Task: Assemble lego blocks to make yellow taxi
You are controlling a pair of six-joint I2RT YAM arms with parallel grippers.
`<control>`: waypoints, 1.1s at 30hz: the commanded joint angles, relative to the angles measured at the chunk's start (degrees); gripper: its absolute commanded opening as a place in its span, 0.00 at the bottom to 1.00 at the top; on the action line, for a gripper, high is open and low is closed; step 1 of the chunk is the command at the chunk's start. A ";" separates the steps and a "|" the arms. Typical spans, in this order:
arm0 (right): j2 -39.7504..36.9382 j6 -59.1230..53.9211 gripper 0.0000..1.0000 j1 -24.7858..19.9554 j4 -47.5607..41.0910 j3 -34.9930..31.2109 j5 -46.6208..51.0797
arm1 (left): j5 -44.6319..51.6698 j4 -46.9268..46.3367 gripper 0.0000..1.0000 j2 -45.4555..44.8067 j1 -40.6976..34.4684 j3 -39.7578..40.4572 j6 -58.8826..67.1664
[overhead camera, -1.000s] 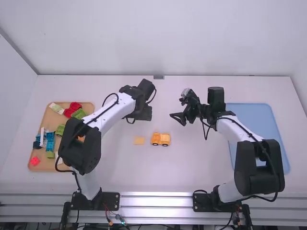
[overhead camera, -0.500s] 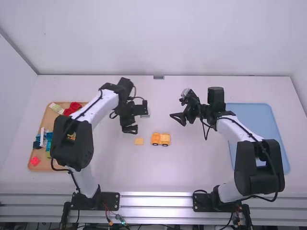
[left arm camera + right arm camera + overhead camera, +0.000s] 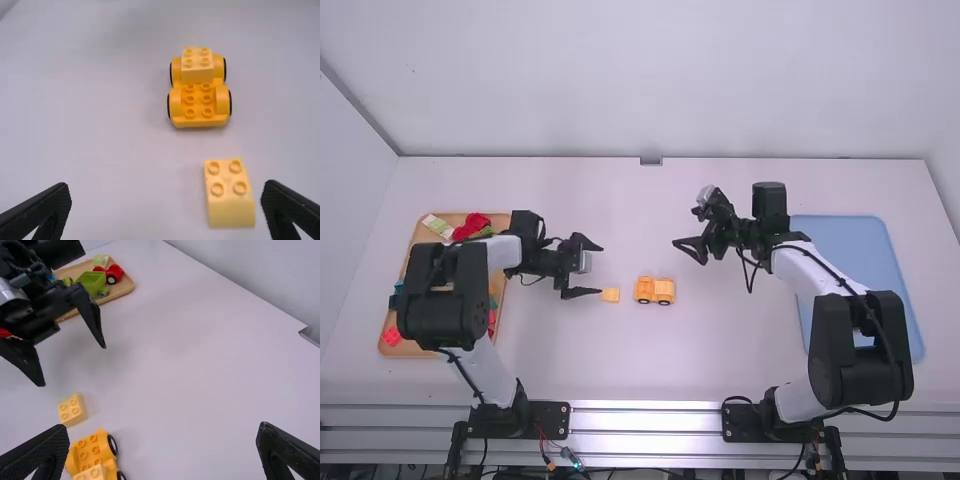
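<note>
In the high view my left gripper (image 3: 601, 270) stands open just left of a loose pale-yellow block (image 3: 610, 295). The orange-yellow wheeled base (image 3: 645, 289) rests right of that block and carries another pale block (image 3: 664, 290) at one end. My right gripper (image 3: 689, 248) is open above the table, beyond the base and to its right. In the left wrist view the loose block (image 3: 230, 192) lies ahead of the open left gripper (image 3: 167, 192), nearer one finger. The right wrist view has the open right gripper (image 3: 162, 432), with the wheeled base (image 3: 89, 452) near one finger.
A wooden tray (image 3: 418, 240) with red, green and blue pieces stands at the left, partly under the left arm. A blue tray (image 3: 860, 235) lies at the right, partly behind the right arm. A wall borders the table's far edge.
The left arm has drawn back leftward and lowered toward the table, its gripper now beside the loose block. The right arm has hardly moved, and the blocks lie as before.
</note>
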 commanded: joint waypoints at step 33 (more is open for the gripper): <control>-1.88 -7.19 0.99 2.75 -2.73 1.84 0.09 | 6.16 19.08 0.66 10.82 -1.18 -9.46 -13.27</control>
